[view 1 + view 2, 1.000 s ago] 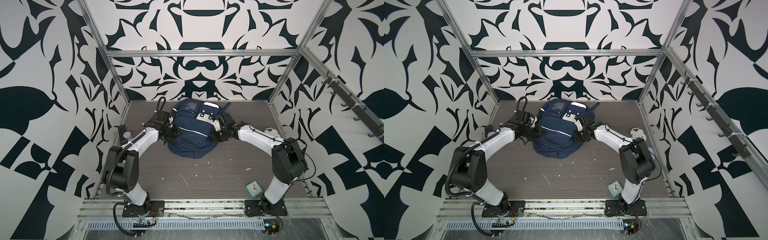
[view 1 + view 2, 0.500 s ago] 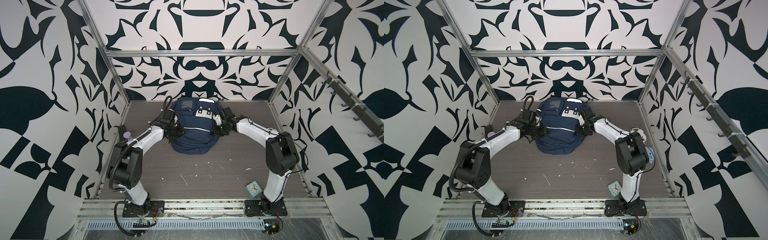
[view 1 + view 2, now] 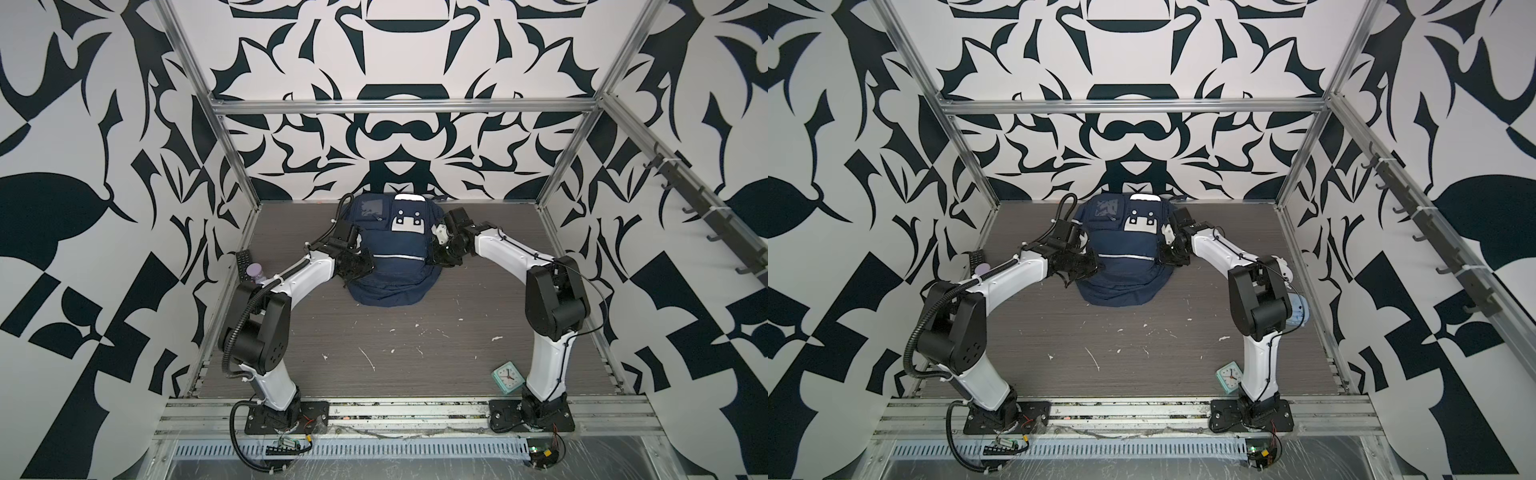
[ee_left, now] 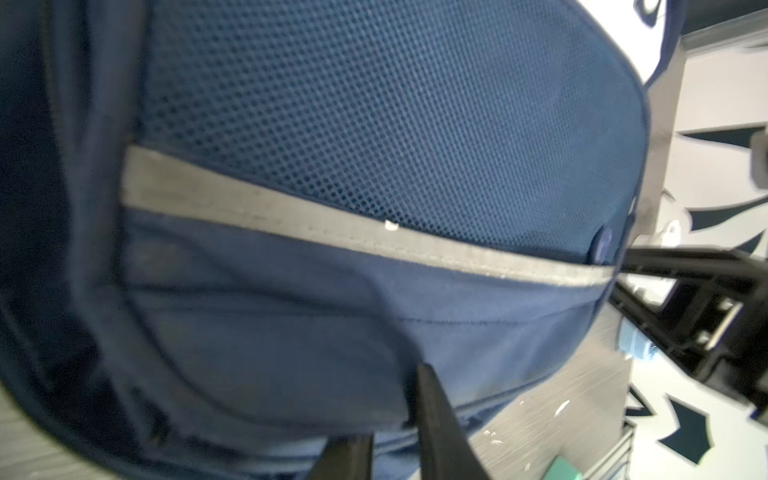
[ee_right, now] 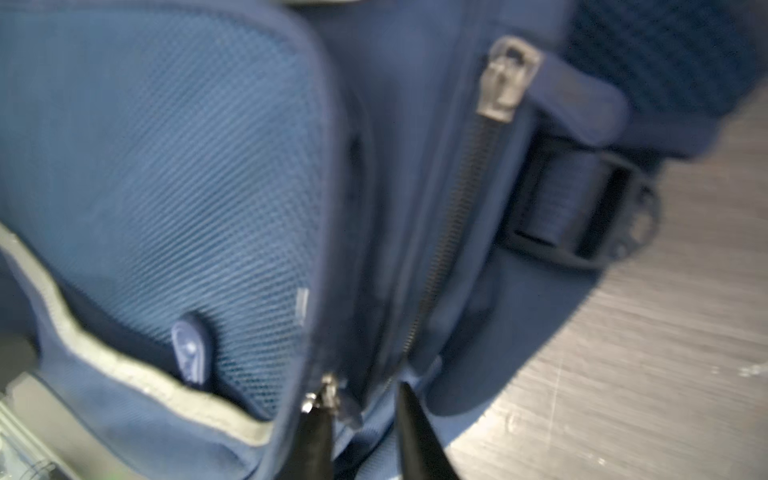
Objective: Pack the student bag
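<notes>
end effectors (image 4: 390, 409) (image 5: 365, 388) slightly parted, touching student bag (image 3: 395, 257)

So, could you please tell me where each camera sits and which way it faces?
Top views: high in front, looking down at the student bag by the back wall; both arms, left claw, right claw.
Left wrist: looks across the bag's front; own fingers show.
Right wrist: faces the bag's zipper; own fingers show.
Shared: all show the bag; left wrist also catches the right claw.
</notes>
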Robot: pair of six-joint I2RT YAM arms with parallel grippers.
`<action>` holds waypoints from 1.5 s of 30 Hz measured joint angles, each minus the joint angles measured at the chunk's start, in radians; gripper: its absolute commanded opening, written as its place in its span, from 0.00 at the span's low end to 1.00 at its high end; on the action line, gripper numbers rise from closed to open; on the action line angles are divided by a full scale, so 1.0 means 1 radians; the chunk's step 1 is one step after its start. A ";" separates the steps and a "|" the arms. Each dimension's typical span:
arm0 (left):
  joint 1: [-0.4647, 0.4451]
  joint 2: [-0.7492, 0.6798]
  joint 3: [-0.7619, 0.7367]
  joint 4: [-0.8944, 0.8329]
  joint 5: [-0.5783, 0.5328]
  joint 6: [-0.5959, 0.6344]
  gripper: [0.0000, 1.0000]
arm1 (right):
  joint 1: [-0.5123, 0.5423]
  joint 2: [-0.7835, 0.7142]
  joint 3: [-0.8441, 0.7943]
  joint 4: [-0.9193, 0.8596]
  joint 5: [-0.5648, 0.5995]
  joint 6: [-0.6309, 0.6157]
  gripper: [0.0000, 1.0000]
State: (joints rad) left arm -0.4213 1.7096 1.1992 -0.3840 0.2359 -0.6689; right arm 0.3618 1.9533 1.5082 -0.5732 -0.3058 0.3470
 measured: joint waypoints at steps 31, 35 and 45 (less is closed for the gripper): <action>0.082 -0.142 -0.016 -0.117 -0.092 0.198 0.99 | -0.052 -0.342 -0.321 0.172 0.250 -0.021 1.00; 0.130 -0.189 -0.048 -0.109 -0.087 0.214 0.99 | -0.088 -0.407 -0.400 0.225 0.293 -0.005 1.00; 0.211 -0.306 -0.148 -0.069 -0.256 0.268 0.99 | -0.105 -0.620 -0.652 0.464 0.485 -0.056 1.00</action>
State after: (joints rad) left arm -0.2104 1.4036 1.0512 -0.4530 -0.0200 -0.4011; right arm 0.2573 1.3331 0.8562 -0.1089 0.1791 0.2909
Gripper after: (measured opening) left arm 0.993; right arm 0.998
